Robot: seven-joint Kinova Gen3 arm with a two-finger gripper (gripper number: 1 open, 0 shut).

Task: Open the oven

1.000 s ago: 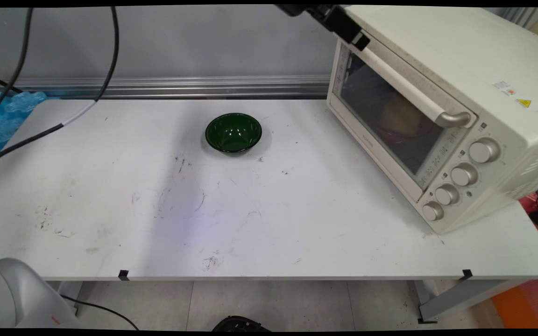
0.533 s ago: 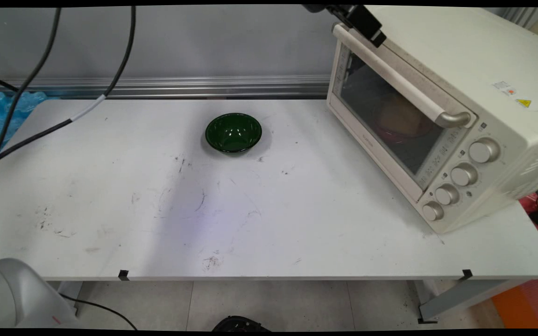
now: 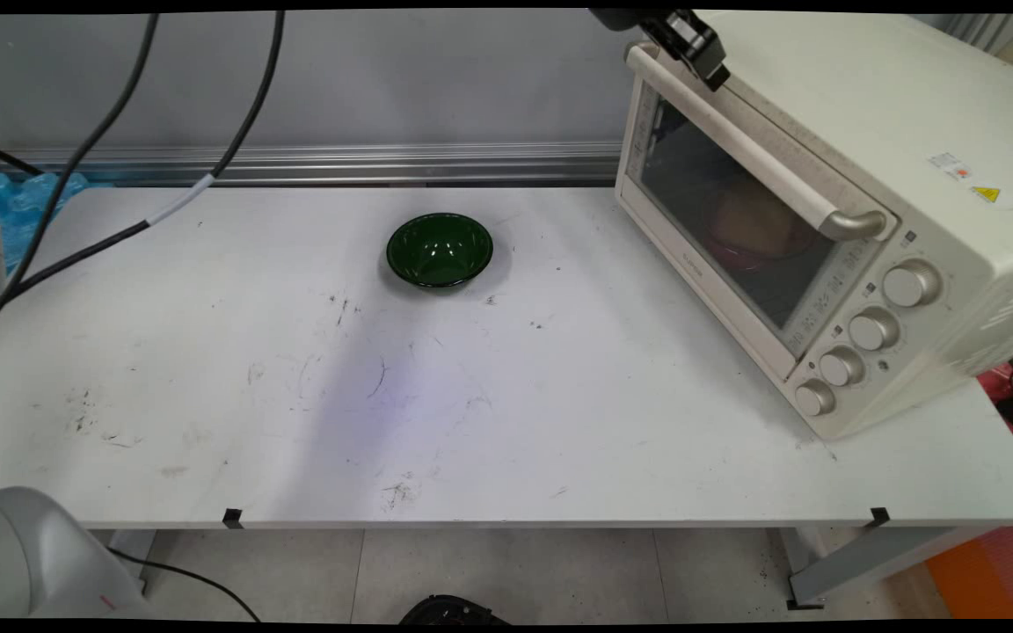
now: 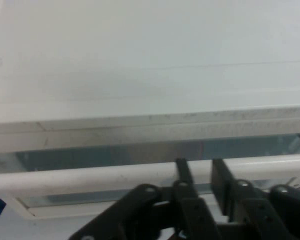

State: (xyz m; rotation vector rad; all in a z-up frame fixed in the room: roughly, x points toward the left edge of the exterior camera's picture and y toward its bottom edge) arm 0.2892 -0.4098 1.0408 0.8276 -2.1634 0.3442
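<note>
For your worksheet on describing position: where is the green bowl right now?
In the main view the green bowl sits on the table, toward its far middle, left of the oven and apart from it.

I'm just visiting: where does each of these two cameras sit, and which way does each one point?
Main view: fixed above the table's near side, looking down across the white table toward the wall; it shows the green bowl, the toaster oven, hanging cables and the tool at the top edge.
Hand view: mounted on the hand, looking along the tool at the oven's top; its black linkage and fingers rise from the bottom.
Shared: the oven's door handle and the tool right at it.
</note>
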